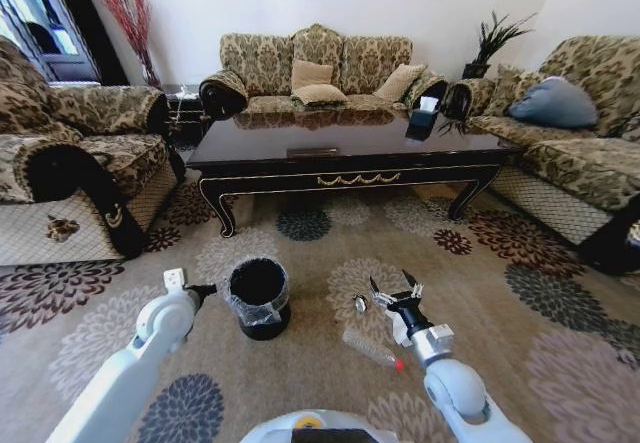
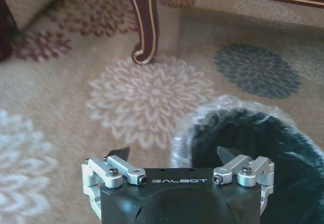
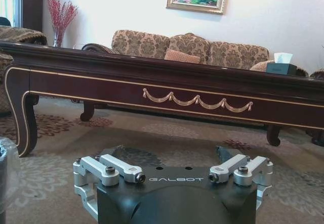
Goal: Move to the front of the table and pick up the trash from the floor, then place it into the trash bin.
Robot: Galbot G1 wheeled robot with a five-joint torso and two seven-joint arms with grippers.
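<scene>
The black trash bin [image 1: 258,298] with its clear liner stands on the flowered carpet floor [image 1: 320,253] in front of the dark brown table [image 1: 350,153]. My left gripper [image 1: 205,290] hangs open just left of the bin's rim. In the left wrist view the gripper [image 2: 173,154] is over the carpet, with the bin [image 2: 243,148] beside one finger. A clear bottle [image 1: 372,348] with a red cap lies on the carpet near my right arm. A tiny silvery piece [image 1: 360,304] lies beyond the bottle. My right gripper [image 1: 393,288] is open above the floor beside that piece, holding nothing.
The right wrist view looks level at the table's apron [image 3: 152,90], past the open right gripper [image 3: 169,153]. Patterned sofas [image 1: 60,173] [image 1: 570,153] flank the table, and a third [image 1: 315,68] stands behind it. A tissue box [image 1: 424,115] sits on the table. One curved table leg [image 2: 147,27] stands beyond the bin.
</scene>
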